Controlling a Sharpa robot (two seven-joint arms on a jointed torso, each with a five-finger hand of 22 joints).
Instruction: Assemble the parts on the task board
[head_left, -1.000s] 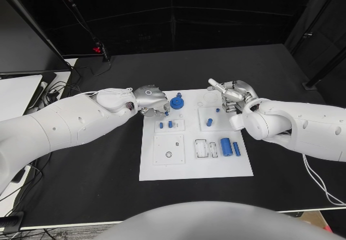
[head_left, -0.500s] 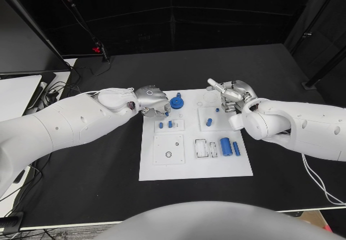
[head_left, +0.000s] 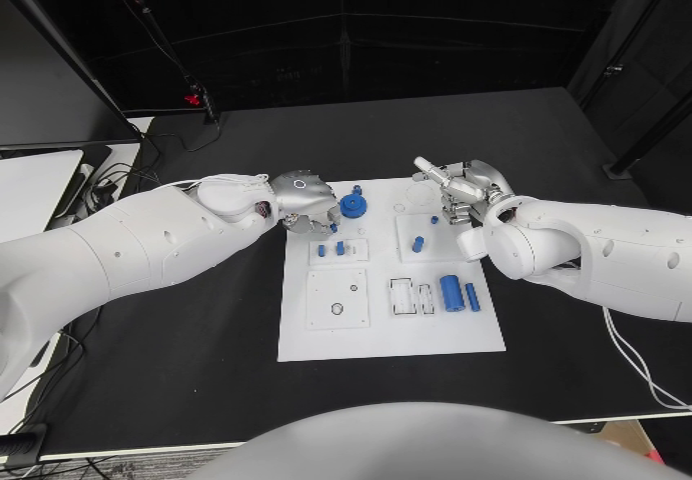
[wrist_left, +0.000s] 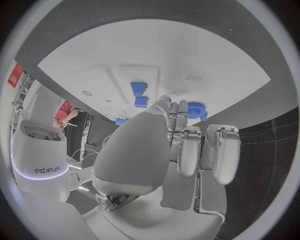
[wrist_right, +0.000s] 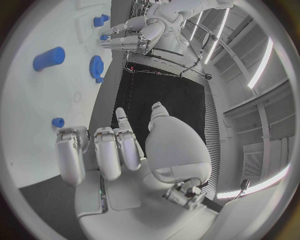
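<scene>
- The task board (head_left: 389, 330) lies flat in the middle of the black table (head_left: 173, 380), and both hands hover at its far end.
- The left hand (head_left: 306, 203) sits at the board's far left corner, fingers curled down just beside the blue gear (head_left: 353, 206); whether it grips anything, I cannot tell.
- The right hand (head_left: 464, 190) hangs over the board's far right corner, fingers apart, holding nothing.
- On the board's left side, two small blue pegs (head_left: 332, 249) stand side by side.
- A short blue pin (head_left: 417, 243) lies right of those pegs.
- On the board's right side a large blue cylinder (head_left: 453, 292) lies beside a thinner blue rod (head_left: 472, 297).
</scene>
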